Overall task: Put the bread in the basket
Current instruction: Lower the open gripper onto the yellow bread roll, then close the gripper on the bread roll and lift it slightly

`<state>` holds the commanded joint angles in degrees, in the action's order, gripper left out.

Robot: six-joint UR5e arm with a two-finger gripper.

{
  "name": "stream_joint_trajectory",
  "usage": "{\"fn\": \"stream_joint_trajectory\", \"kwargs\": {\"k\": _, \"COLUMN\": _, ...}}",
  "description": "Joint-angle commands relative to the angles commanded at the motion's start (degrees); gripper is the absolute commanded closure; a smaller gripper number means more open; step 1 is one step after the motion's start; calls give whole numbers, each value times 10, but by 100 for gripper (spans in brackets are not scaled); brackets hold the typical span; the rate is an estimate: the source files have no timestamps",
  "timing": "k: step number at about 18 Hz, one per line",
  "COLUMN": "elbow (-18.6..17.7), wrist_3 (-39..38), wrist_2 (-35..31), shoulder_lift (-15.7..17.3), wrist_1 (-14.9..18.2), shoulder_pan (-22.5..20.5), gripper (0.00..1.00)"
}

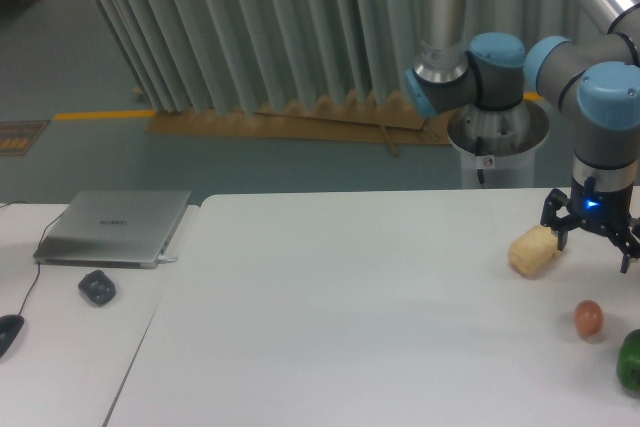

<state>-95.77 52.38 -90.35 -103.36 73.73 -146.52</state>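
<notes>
I am holding the released claw (594, 238) just right of the pale yellow-tan stubby bread loaf (533, 250) on the white bench (350, 317); centring both fingers astride it should be improving grip.

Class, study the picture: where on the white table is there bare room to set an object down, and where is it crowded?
Bare: the wide stretch of the white table between the closed silver laptop and the pale yellow-tan bread chunk. Crowded: the right edge, where the open black gripper, small orange-brown ball and dark green round thing cluster.

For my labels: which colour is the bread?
Pale yellow-tan bread, clearest in the fixed camera view.
</notes>
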Motion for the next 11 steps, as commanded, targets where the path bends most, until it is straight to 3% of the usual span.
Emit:
{"fn": "stream_joint_trajectory", "kwargs": {"k": 5, "elbow": -6, "wrist_3": -2, "wrist_2": -8, "shoulder_lift": 5, "wrist_1": -4, "shoulder_pan": 6, "gripper": 0}}
{"fn": "stream_joint_trajectory", "kwargs": {"k": 11, "elbow": -14, "wrist_3": -20, "wrist_2": -23, "shoulder_lift": -4, "wrist_1": 0, "shoulder_pan": 64, "gripper": 0}}
